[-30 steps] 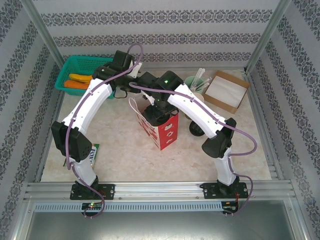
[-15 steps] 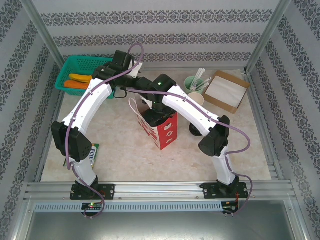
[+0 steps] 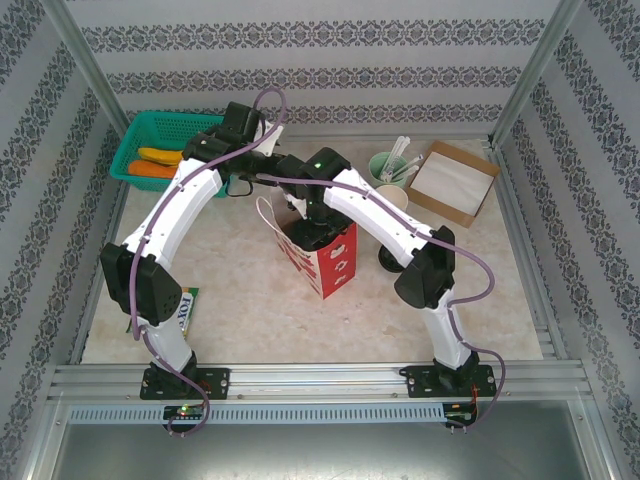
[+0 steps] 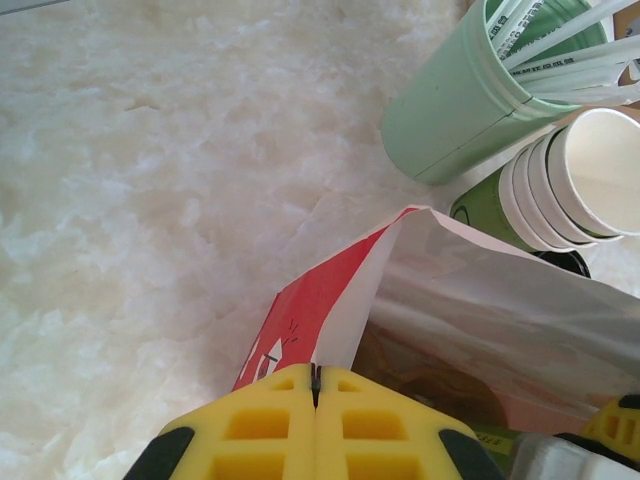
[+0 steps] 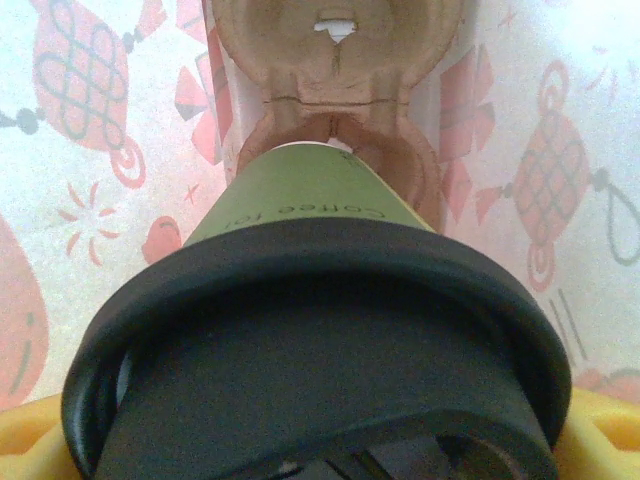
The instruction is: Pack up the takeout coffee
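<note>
Here, the takeout coffee [image 5: 300, 215] is down inside the paper bag [image 3: 325, 262]. It is a tapered dark-green paper cup under a round black plastic lid [image 5: 320, 330]. Its foot is at one round ring of a brown moulded-pulp carrier [image 5: 335, 60]; whether it is seated there I cannot tell. The right hand [image 5: 320, 445] is clamped on the cup at the lid, with yellow fingers [image 5: 20, 440] showing at either side. The bag's thin walls, white inside with a red print showing through, stand close on both flanks and leave little slack.

The left hand [image 4: 315, 378] has its two fingers pressed together, and the bag's folded rim runs into their seam. Outside, the bag is red and stands upright on the pale marbled counter [image 4: 150, 200], with bare counter to its left and in front. Just beyond it stand one smooth mint cup [image 4: 450, 110] of white utensils and one nested stack [image 4: 560, 180] of about four cream-rimmed cups. Farther off are one green mesh basket [image 3: 150, 140] and one flat cardboard box [image 3: 455, 180].
</note>
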Available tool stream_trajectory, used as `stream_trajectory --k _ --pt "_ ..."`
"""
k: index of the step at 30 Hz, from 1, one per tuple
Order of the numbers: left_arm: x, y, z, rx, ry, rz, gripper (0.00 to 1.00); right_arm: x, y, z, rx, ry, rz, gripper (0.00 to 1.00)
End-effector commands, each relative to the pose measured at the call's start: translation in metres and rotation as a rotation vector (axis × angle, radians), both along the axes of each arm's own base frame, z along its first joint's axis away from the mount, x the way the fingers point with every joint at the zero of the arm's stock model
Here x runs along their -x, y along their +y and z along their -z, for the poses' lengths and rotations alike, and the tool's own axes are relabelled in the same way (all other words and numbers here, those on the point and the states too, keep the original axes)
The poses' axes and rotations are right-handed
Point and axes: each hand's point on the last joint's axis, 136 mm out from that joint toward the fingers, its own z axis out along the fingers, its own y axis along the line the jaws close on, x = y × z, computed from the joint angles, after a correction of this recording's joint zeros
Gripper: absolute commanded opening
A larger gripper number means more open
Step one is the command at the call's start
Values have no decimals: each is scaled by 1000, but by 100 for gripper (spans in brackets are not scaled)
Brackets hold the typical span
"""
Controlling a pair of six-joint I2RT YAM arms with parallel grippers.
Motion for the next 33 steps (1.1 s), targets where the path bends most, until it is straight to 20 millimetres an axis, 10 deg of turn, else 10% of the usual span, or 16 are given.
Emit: stream_trajectory --k 1,33 --pt "9 -12 -21 78 -29 35 0 4 1 20 27 74 7 60" --pt "12 -21 -33 122 -53 102 0 -6 -15 62 39 66 -18 59"
